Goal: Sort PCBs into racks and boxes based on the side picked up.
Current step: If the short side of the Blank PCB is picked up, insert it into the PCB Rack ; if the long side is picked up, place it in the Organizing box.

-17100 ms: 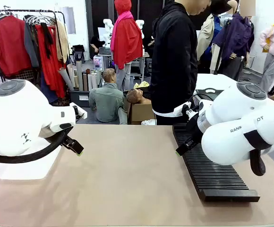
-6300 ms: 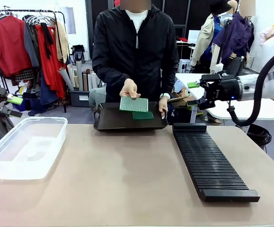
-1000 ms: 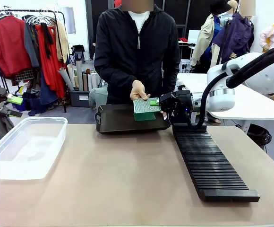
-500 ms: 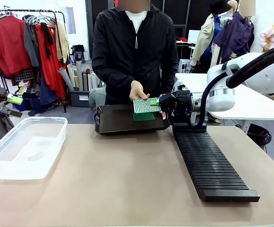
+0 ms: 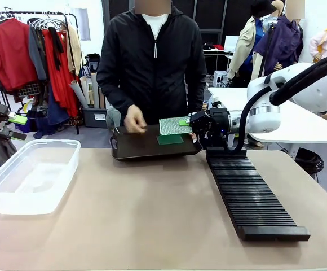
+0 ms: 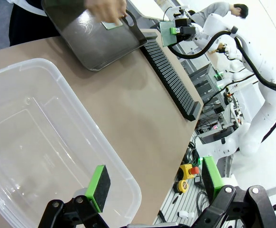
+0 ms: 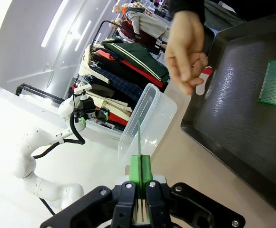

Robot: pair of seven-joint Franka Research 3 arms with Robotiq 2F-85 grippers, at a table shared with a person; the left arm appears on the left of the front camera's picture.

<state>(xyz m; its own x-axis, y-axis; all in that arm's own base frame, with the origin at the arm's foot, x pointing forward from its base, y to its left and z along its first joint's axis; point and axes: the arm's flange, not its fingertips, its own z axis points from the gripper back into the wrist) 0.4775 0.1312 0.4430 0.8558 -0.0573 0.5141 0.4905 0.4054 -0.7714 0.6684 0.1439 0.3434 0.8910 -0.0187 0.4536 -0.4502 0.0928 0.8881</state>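
Jaws, right gripper (image 5: pixel 186 121), front view: clamped together on the right edge of a thin green speckled circuit board (image 5: pixel 172 125), which is held roughly level just above the tray's far right part.
Dark shallow smooth tray (image 5: pixel 141 149): at the far side of the tan table (image 5: pixel 152 214); a second green circuit board (image 5: pixel 169 139) lies flat in it, below the held one.
Person's hand (image 5: pixel 135 119): above the tray's far edge, apart from both boards.
Long black ribbed rack (image 5: pixel 248 192): just right of the tray, running toward the near edge.
Clear plastic rectangular tub (image 5: pixel 31 175): at the table's left, well apart from the tray.
Jaws, left gripper (image 6: pixel 155 183), left wrist view: green pads wide apart, over the tub's rim; tray, rack and the right gripper with its board lie far across the table.
Right wrist view, held board: seen edge-on, a thin line rising from between the closed green pads.
Right wrist view, second board: flat in the tray at the picture's right, apart from the person's curled hand.
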